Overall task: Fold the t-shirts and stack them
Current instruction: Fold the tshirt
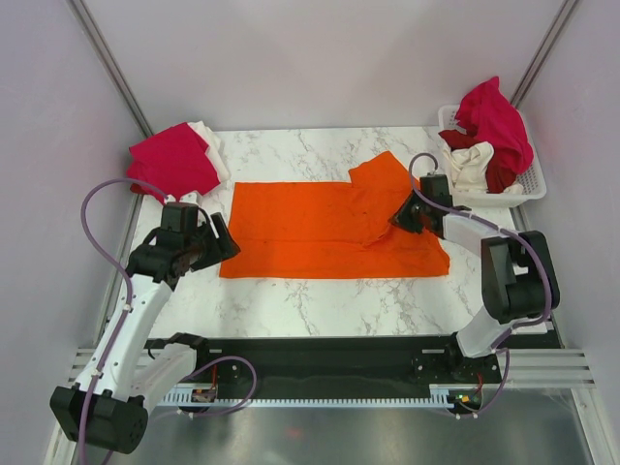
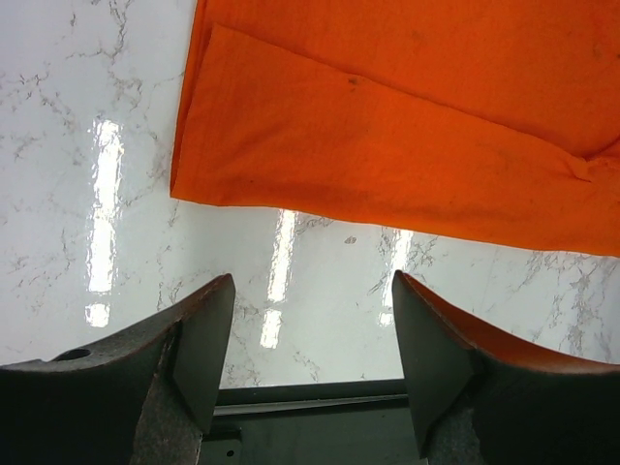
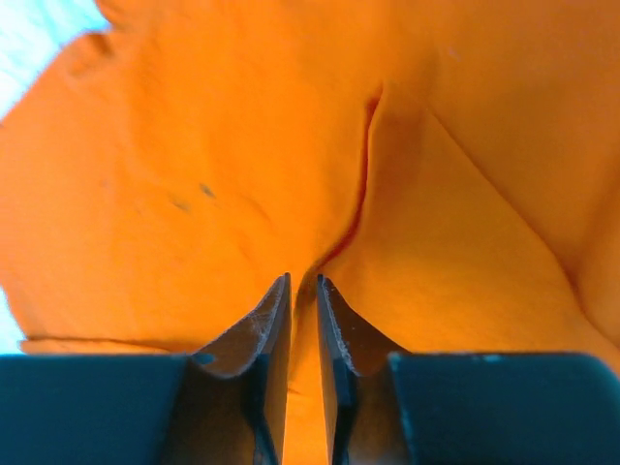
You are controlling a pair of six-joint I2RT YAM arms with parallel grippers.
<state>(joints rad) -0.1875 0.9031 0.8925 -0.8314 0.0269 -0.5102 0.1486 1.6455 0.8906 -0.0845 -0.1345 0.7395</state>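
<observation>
Far left, a folded pile (image 1: 174,163) sits at the back corner of the desk (image 1: 291,300), pink over white. Left tool (image 2: 312,283) hangs with jaws wide and nothing in them, just beside the left edge of the orange shirt (image 1: 310,228), not touching. That shirt lies flat mid-desk, looking doubled over along one side. Moving right: right tool (image 3: 302,283) is opening slightly at a raised ridge of the orange cloth, with the right end partly flipped over. Beyond it, the basket (image 1: 531,189) holds more shirts (image 1: 496,121). My call: left tool should take the near-left corner, both layers, low to the desk. Then lift just enough to clear, carry the fold straight across and line up the edges; a one-sided pull would likely skew it and drag the whole shirt
</observation>
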